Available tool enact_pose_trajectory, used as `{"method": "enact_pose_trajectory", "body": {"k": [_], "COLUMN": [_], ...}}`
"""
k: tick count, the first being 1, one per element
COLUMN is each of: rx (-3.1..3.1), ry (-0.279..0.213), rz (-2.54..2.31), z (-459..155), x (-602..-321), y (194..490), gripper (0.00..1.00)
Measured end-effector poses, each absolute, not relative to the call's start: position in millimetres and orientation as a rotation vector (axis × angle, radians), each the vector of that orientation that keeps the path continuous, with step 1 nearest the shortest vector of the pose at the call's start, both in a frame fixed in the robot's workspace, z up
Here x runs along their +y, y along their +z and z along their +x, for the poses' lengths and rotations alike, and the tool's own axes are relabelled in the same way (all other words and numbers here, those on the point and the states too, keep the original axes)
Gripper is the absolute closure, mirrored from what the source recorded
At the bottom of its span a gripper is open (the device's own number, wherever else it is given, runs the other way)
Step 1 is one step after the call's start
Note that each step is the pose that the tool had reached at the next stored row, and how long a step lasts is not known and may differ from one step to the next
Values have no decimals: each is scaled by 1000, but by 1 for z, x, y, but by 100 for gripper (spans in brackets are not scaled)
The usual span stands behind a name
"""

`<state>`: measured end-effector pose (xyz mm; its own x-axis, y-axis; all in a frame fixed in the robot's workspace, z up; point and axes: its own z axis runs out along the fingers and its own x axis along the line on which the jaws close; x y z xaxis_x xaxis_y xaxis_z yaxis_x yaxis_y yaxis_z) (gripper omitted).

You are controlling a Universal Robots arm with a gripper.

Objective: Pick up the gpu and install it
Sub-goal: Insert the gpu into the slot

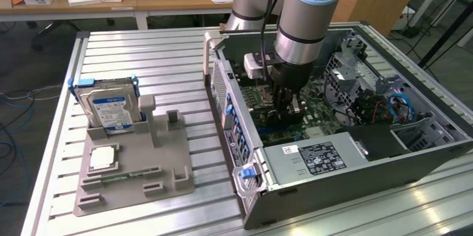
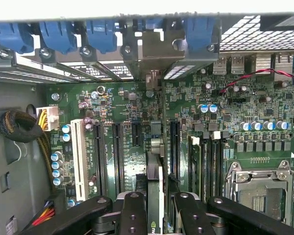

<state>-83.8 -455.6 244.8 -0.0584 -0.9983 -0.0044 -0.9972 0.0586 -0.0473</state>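
Note:
My gripper [image 1: 285, 111] reaches down into the open computer case [image 1: 244, 191] over the green motherboard [image 2: 127, 98]. It is shut on the gpu [image 2: 156, 169], which I see edge-on as a thin card between the two black fingers [image 2: 132, 213]. The card runs from the fingers towards its grey metal end bracket [image 2: 152, 51] at the case's rear slot openings. It stands in line with the black expansion slots [image 2: 118, 152], between two of them. Whether its lower edge sits in a slot I cannot tell.
Blue slot latches [image 2: 54, 34] line the rear wall. A white slot [image 2: 80, 152], a cable bundle [image 2: 19, 127] and the CPU socket [image 2: 257, 188] flank the card. Outside the case, a hard drive [image 1: 111, 108] stands in a grey holder [image 1: 133, 180] on the slatted table.

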Motion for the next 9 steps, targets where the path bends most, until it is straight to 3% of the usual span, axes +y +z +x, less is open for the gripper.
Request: {"method": "enact_pose_trajectory", "body": {"k": [9], "rx": [2259], "ry": [-49], "rz": [-2132], "z": [-83], "x": [-456], "y": [245], "gripper": [73]}}
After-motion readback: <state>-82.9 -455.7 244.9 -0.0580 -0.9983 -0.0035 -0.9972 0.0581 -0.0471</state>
